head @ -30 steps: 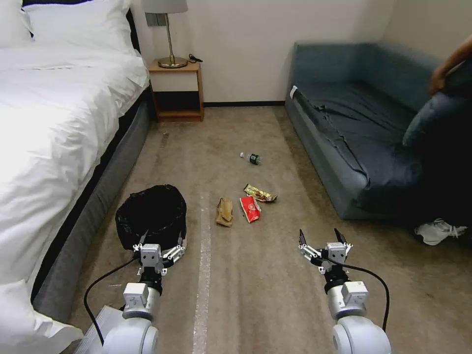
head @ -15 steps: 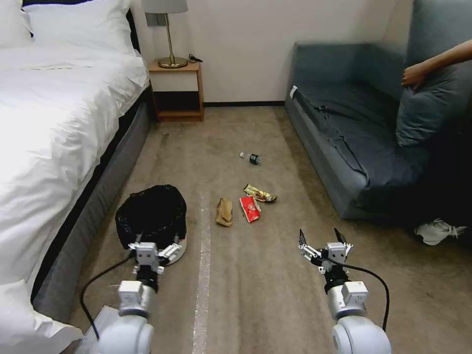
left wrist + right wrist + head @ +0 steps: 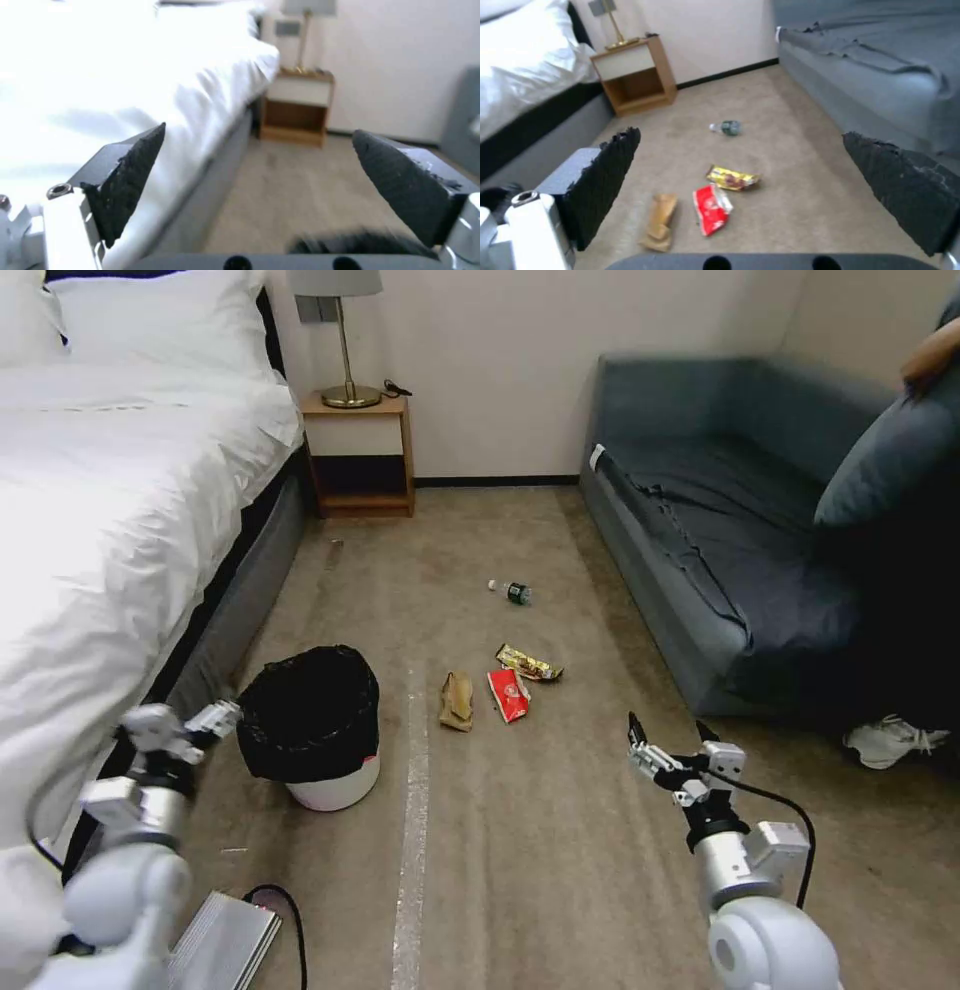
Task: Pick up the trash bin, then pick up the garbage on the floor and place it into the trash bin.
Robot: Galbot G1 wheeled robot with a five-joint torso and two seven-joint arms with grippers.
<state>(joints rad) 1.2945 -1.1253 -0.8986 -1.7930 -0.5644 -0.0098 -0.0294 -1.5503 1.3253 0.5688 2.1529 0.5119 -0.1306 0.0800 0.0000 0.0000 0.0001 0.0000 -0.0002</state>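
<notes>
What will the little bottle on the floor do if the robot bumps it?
The bottle lies on its side on the carpet, so it would probably roll rather than tip. It looks small and clear, likely light, so a nudge may send it away. Its round smooth body might slip between the right gripper fingers.

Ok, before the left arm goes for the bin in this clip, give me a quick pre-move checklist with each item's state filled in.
1. Left gripper open: ok, jaws wide apart in the left wrist view.
2. Left gripper on the trash bin: not ok, it is beside the bin by the bed, apart from it.
3. Bin upright on the floor: ok.
4. Garbage outside the bin: ok; paper bag, red packet, gold wrapper, bottle all lie on the carpet.
5. Right gripper open and empty: ok.
</notes>
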